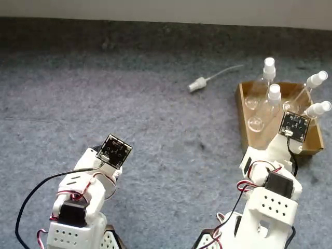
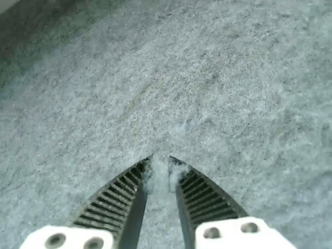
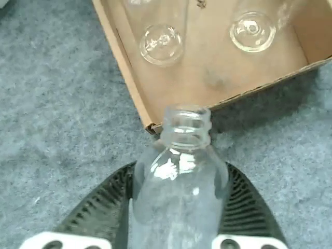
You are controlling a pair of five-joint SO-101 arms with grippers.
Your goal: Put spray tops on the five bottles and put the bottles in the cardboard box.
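My right gripper is shut on a clear bottle with an open neck and no spray top. It holds the bottle just outside the near corner of the cardboard box. In the high view the box lies at the right and holds several clear bottles with white spray tops. A loose white spray top with a thin tube lies on the carpet, left of the box and further back. My left gripper hovers low over bare carpet, its fingers nearly together with nothing between them.
Grey carpet covers the whole table. The left arm stands at the front left, the right arm at the front right next to the box. A dark edge runs along the back.
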